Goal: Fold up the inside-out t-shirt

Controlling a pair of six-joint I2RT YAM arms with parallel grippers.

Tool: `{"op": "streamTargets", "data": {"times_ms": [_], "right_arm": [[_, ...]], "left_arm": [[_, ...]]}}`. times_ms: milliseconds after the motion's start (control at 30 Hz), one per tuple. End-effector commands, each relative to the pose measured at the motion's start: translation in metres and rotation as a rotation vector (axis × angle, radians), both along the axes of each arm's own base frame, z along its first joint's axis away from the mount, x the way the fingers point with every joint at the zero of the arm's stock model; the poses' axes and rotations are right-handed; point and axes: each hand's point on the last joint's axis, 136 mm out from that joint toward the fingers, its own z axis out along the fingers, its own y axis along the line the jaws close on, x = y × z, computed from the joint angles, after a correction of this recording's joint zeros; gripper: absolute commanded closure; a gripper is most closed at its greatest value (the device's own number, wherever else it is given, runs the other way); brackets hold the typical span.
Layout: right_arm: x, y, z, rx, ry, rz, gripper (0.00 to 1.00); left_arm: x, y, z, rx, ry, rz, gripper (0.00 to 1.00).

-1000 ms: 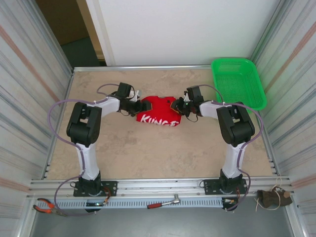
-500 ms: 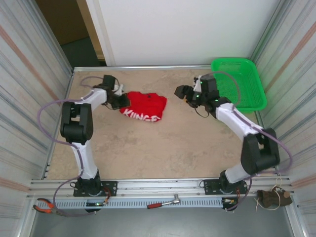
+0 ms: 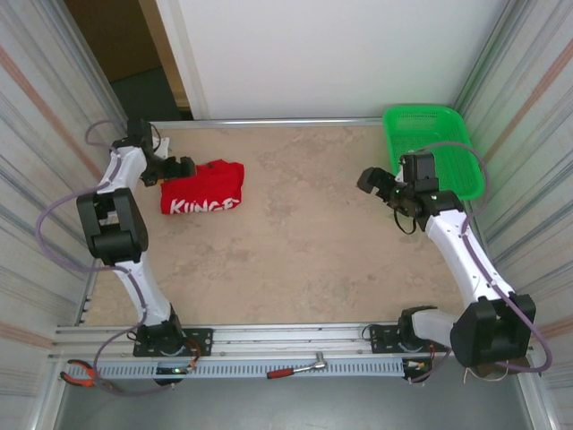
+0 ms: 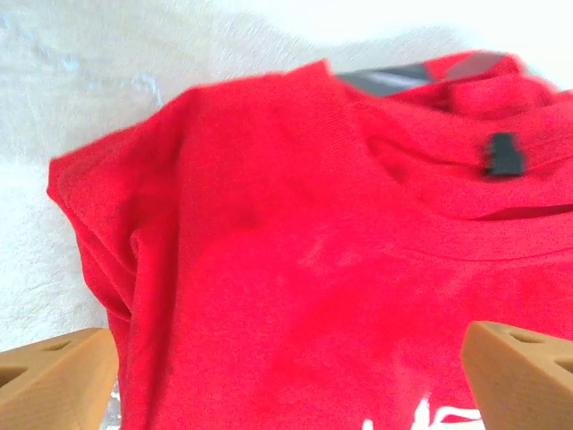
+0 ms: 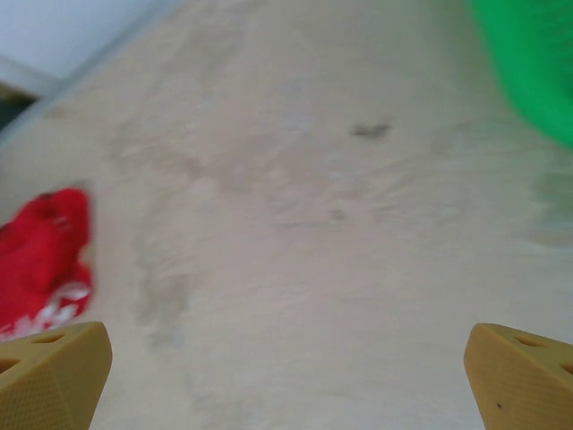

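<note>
Left gripper [image 3: 182,167], jaws spread wide and gripping nothing, hovers at the far-left edge of the bunched red t-shirt [image 3: 202,191]. Right gripper [image 3: 370,179], equally spread and empty, hangs well right of the t-shirt.

We are looking at a bright, evenly lit overhead view, where the counter [image 3: 313,242] is showing only faint, soft shadows. In the left wrist view the counter is washing out to white toward 12 o'clock, and the red t-shirt [image 4: 295,269] is reading slightly soft. The right wrist view is smearing with blur, and the green basket [image 5: 537,72] at 1 o'clock is losing its mesh.
</note>
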Motion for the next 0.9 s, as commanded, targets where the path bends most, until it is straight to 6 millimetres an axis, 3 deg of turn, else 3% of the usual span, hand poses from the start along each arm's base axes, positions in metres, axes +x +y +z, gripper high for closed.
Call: {"op": "streamTargets", "data": {"times_ms": [0, 100, 233, 300, 400, 467, 567, 733, 800, 867], "right_arm": [[-0.011, -0.063, -0.021, -0.277, 0.073, -0.21, 0.01], [-0.007, -0.088, -0.023, -0.444, 0.016, -0.263, 0.01], [-0.001, -0.106, -0.025, -0.564, -0.087, -0.302, 0.01], [0.003, -0.11, -0.03, -0.605, -0.133, -0.309, 0.01], [0.011, -0.112, -0.046, -0.656, -0.159, -0.297, 0.01], [0.021, -0.109, -0.057, -0.693, -0.188, -0.258, 0.01], [0.035, -0.101, -0.072, -0.723, -0.253, -0.204, 0.01], [0.042, -0.086, -0.094, -0.699, -0.405, -0.108, 0.01], [0.045, -0.093, -0.096, -0.646, -0.425, -0.119, 0.01], [0.043, -0.101, -0.116, -0.523, -0.385, -0.098, 0.01]], "left_arm": [[-0.008, 0.003, 0.075, 0.068, -0.196, 0.013, 0.01], [-0.028, -0.001, 0.111, 0.059, -0.338, 0.053, 0.01], [-0.071, -0.003, 0.121, 0.087, -0.526, 0.13, 0.01], [-0.092, -0.005, 0.103, 0.118, -0.602, 0.14, 0.01], [-0.107, -0.017, 0.073, 0.144, -0.708, 0.133, 0.01], [-0.11, -0.033, 0.047, 0.21, -0.769, 0.06, 0.01], [-0.102, -0.042, 0.006, 0.261, -0.729, 0.019, 0.01], [-0.079, -0.052, -0.006, 0.287, -0.746, -0.063, 0.01], [-0.08, -0.049, -0.018, 0.243, -0.768, -0.053, 0.01], [-0.079, -0.049, -0.022, 0.252, -0.814, -0.054, 0.01]]}}
